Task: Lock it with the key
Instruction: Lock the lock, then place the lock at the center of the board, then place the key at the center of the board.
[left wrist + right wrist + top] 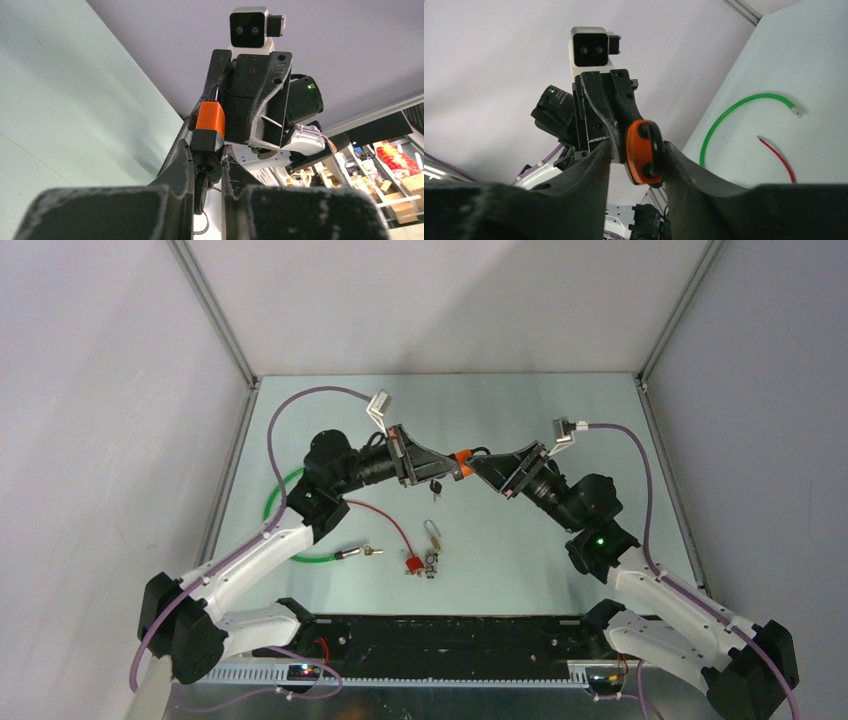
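Note:
An orange padlock [461, 460] with a black keyhole end is held in the air between both arms above the middle of the table. My left gripper [453, 469] is shut on the key in its black end [206, 142]. The black-headed key [201, 187] with a wire ring hangs from the keyhole between my left fingers, and it dangles below the lock in the top view [435, 486]. My right gripper [479, 464] is partly open around the orange end [643, 152], which presses against one finger [674, 160]. The two grippers face each other tip to tip.
A small second lock with a red tag [411, 563] and a silver shackle [433, 531] lies on the table in front. A green cable [290, 540] and a thin red cable [385, 520] lie at the left, also in the right wrist view [724, 117].

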Robot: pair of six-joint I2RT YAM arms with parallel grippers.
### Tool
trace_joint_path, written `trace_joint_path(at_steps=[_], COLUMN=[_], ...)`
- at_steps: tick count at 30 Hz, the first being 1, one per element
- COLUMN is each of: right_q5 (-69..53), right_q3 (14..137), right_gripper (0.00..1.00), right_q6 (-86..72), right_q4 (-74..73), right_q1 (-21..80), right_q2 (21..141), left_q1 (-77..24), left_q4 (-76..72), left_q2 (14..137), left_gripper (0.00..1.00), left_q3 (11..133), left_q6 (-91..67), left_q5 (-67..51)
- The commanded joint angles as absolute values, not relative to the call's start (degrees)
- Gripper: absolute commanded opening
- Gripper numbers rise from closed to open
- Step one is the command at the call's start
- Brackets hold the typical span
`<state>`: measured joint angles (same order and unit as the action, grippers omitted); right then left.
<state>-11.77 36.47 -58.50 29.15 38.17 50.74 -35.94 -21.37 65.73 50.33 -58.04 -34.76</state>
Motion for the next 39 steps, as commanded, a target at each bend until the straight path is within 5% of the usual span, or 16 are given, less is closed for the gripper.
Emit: trace_joint_path(at_steps=[1, 5, 13, 15, 19, 21, 39], right_q5=[-11.89, -12.25, -11.48, -11.38, -12.55, -14.13, -23.19], right_q3=[40.31, 40.38, 40.39, 40.38, 40.43, 40.58, 41.41], right_gripper=[0.5, 0.45, 0.1, 0.0, 0.0, 0.0, 0.0], right_q6=[-57.22, -58.11, -58.39, -58.38, -58.07, -57.73, -51.49], right_q4=[33.32, 35.05, 34.85, 34.49, 34.06, 34.01, 32.23], right_q1=[39.39, 39.5, 39.43, 39.23, 38.48, 37.74, 36.84], right_q2=[52.89, 54.47, 53.44, 52.87, 51.48, 50.83, 48.36], left_q1=[-36.3, -36.36, -36.38, -36.36, -36.31, -36.25, -35.68], left_q4=[-23.37, -23.52, -23.5, -23.55, -23.54, -23.54, -20.69], left_q2=[65.85, 65.32, 64.36, 64.15, 62.81, 62.45, 63.86], left_gripper=[0.0, 0.0, 0.0, 0.06, 0.45, 0.52, 0.47], left_q3=[52.82, 52.77, 52.61, 52.42, 51.87, 51.68, 51.25], left_q6=[-61.43, -62.58, -62.72, -61.84, -58.74, -56.86, -45.43], left_q5=[-34.63, -34.31, -34.22, -34.26, -34.07, -34.46, -49.6])
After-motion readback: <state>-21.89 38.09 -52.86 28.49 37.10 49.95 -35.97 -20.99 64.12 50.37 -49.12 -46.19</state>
